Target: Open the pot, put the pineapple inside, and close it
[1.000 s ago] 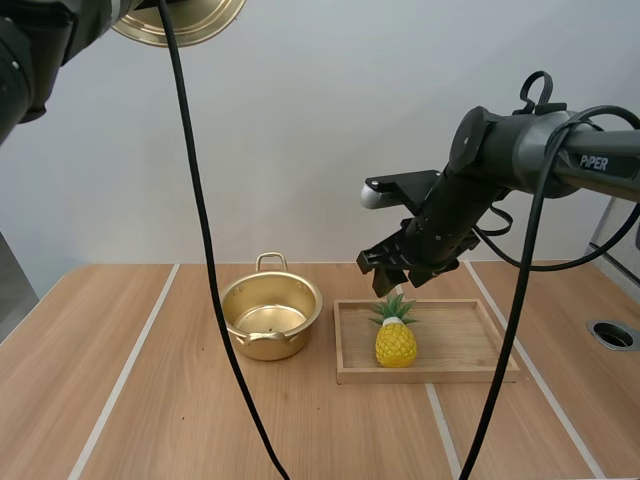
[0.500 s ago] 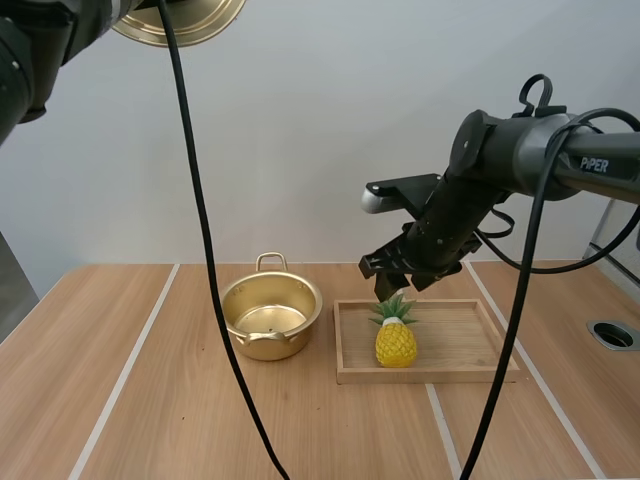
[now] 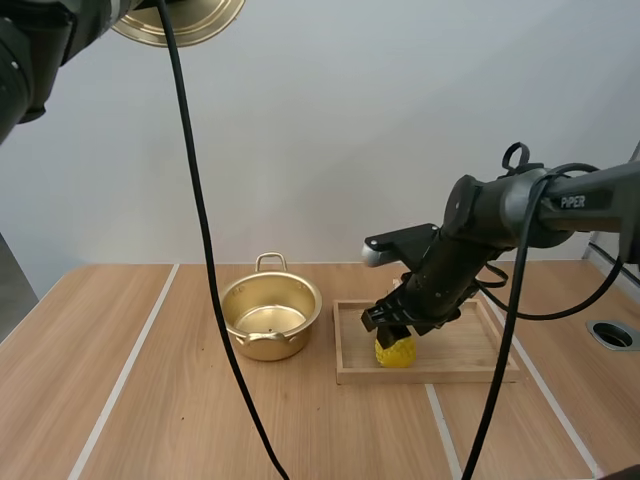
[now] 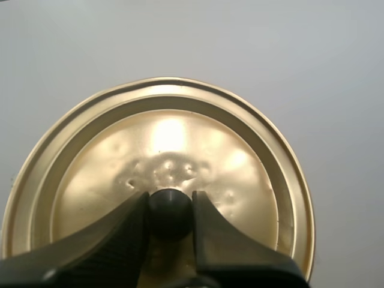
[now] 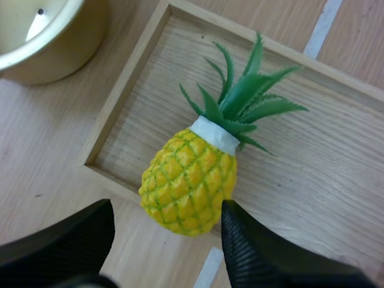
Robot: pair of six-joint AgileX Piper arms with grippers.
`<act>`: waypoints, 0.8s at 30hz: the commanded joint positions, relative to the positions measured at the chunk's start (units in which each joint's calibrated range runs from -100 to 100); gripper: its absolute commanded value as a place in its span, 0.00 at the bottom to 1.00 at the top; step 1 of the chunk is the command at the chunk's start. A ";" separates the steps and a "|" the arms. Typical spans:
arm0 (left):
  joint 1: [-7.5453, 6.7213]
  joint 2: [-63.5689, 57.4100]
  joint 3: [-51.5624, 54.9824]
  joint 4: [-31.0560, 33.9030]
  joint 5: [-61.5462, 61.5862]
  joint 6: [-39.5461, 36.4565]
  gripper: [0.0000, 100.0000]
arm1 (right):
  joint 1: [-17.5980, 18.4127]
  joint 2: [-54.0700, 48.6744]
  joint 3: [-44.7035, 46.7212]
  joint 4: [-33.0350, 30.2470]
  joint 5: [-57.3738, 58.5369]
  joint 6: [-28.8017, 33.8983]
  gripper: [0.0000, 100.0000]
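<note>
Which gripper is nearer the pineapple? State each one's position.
Right. The right gripper hangs open astride the pineapple in the wooden tray; the left gripper is high above the table, shut on the lid's knob.

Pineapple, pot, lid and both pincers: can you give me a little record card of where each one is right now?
pot: open, empty, on the table beside the tray
lid: held up high, clear of the pot
left pincer: shut on the lid's black knob
pineapple: in the tray, at the end nearest the pot
right pincer: open, one finger either side of the pineapple
stage: lid off, pineapple not yet lifted
</note>
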 commanded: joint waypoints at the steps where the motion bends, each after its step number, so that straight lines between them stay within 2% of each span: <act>1: -0.11 -0.44 -0.56 -0.58 -0.53 -0.32 0.00 | 0.08 1.26 0.47 0.65 -2.96 -1.26 0.99; 11: -0.11 -0.44 -0.56 -0.58 -0.53 -0.32 0.00 | 0.08 3.63 0.47 1.70 -9.70 -2.14 1.00; 18: -0.11 -0.44 -0.56 -0.58 -0.53 -0.32 0.00 | 0.08 6.75 0.47 5.96 -11.54 -4.27 1.00; 24: -0.11 -0.44 -0.56 -0.58 -0.53 -0.32 0.00 | 0.08 8.94 0.47 6.19 -14.45 -4.27 1.00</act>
